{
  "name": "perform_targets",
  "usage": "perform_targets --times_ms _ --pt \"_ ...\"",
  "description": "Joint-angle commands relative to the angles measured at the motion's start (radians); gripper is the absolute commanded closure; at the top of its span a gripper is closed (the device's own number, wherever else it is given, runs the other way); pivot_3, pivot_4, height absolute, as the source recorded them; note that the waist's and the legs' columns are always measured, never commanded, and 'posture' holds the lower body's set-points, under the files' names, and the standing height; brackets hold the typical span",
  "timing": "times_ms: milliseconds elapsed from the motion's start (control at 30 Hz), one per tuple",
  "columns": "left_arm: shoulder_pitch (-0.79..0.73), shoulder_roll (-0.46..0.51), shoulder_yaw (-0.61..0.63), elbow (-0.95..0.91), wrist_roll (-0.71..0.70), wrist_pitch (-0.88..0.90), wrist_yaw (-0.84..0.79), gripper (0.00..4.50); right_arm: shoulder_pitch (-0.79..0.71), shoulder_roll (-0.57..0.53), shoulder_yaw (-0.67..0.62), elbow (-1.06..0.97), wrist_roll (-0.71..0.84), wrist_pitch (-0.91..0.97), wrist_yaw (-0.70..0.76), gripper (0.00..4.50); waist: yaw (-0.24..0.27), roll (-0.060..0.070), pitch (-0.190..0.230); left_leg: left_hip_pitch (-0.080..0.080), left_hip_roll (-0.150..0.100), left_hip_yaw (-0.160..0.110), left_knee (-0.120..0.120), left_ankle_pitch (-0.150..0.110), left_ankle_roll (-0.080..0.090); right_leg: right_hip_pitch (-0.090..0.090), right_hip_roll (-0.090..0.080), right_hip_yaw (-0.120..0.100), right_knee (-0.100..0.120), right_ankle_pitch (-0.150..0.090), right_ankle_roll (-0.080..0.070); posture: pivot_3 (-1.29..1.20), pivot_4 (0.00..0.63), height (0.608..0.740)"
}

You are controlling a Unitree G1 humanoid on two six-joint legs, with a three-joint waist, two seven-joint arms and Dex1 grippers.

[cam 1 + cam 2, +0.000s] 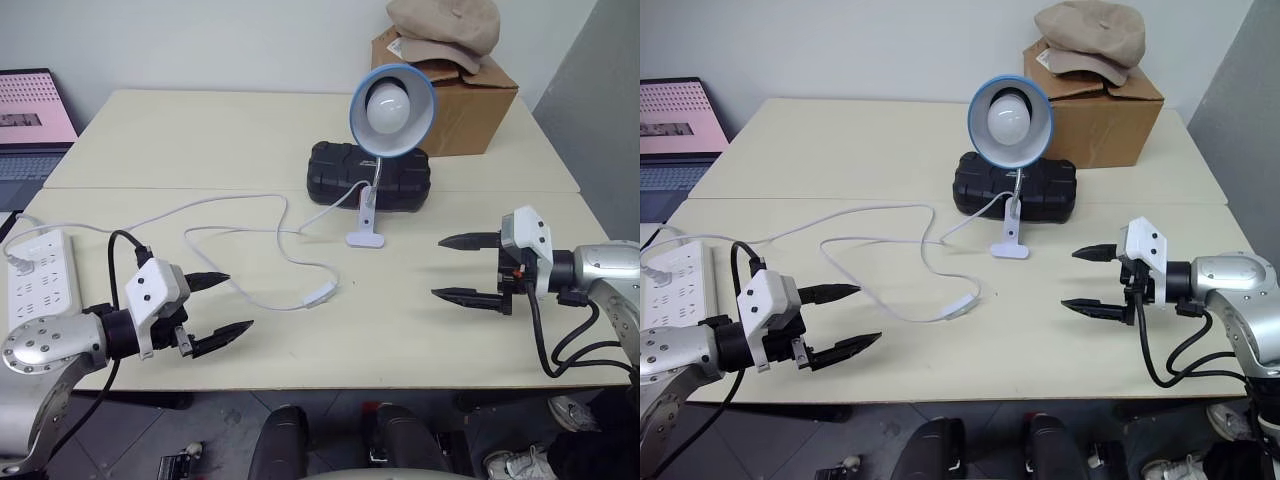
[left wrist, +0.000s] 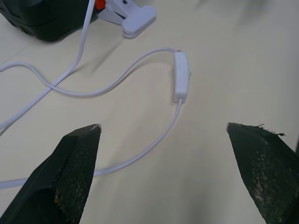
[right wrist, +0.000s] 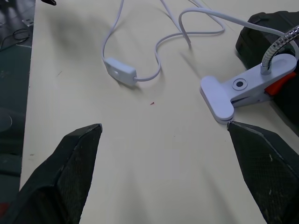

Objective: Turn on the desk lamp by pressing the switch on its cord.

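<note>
Switch (image 2: 181,82) lies untouched between wide-open left gripper (image 1: 228,304) and right gripper (image 1: 458,267).

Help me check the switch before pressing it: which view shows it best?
The left wrist view: the switch lies close, unobstructed, between the open left gripper fingers. The right wrist view shows it farther off; both eye views show it small on the table.
</note>
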Motion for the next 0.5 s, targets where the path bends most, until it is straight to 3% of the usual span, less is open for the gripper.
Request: perform_targets --times_ms 33,233,500 --pt "-0.01 0.014 0.006 -0.01 -0.012 -0.014 -0.02 0.02 -0.024 -0.002 -0.005 -0.026 0.017 -0.002 0.014 0.0 0.0 0.0 0.0 0.0 0.0 0.0 0.0 0.0 0.0 0.0 0.0 0.0 0.0 0.0 0.0 0.0 0.15 0.74" --pt "-0.04 0.015 -0.058 0.004 0.032 -0.058 -0.046 0.02 -0.018 0.003 0.0 -0.04 0.017 0.0 0.009 0.0 0.0 0.0 0.0 0.0 0.0 0.0 0.0 0.0 0.0 0.0 0.0 0.0 0.0 0.0 0.0 0.0 0.15 0.74" --pt "-0.226 -0.042 -0.303 0.14 0.171 -0.136 -0.039 0.02 0.051 -0.011 -0.021 -0.15 0.014 0.062 -0.063 0.0 0.004 0.0 0.0 0.0 0.0 0.0 0.001 0.0 0.0 0.001 0.0 0.0 0.0 0.0 0.0 0.0 0.15 0.74"
